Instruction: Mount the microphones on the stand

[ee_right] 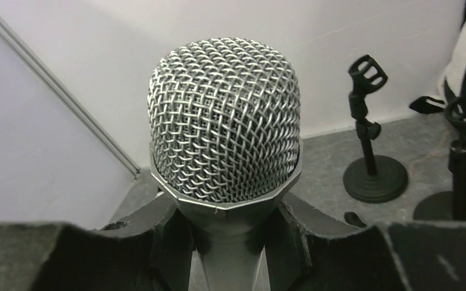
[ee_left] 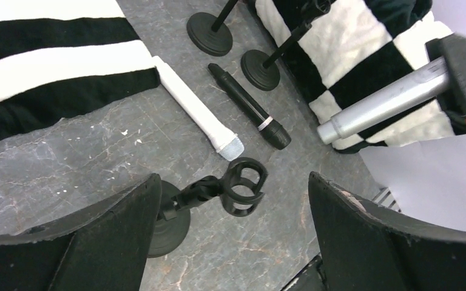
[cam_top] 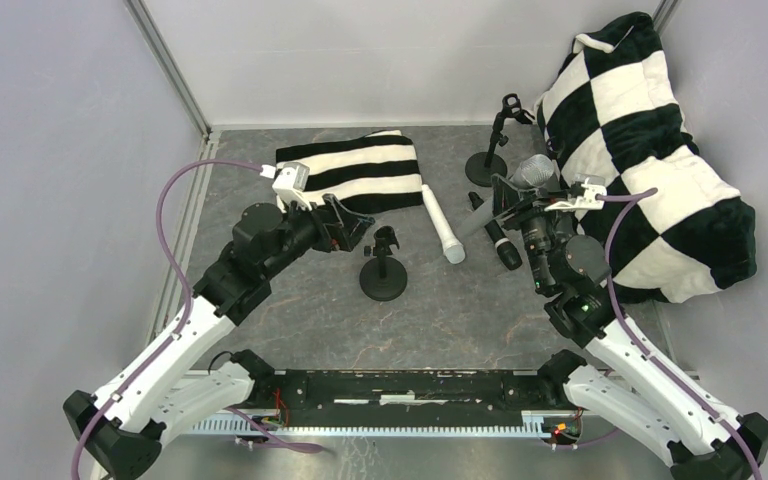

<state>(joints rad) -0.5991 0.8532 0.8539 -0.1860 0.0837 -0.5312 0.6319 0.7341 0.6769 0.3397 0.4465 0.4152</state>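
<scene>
My right gripper (ee_right: 230,215) is shut on the neck of the silver-grey microphone (ee_right: 224,121), just under its mesh head; in the top view that gripper (cam_top: 538,202) holds it tilted, head (cam_top: 532,170) up and handle (cam_top: 480,222) pointing down-left. The white microphone (cam_top: 442,225) and the black microphone with a pale ring (cam_top: 495,235) lie flat on the table between the arms. A short black stand (cam_top: 383,272) rises from a round base, its clip (ee_left: 243,185) empty. My left gripper (ee_left: 232,180) is open, with that clip below its fingers and touching neither.
Two more black stands (ee_right: 373,176) (ee_right: 455,200) are at the back right, their clips empty. A black-and-white striped cloth (cam_top: 355,170) lies at the back left. A chequered plush cushion (cam_top: 650,170) fills the right side. Grey walls close in the table.
</scene>
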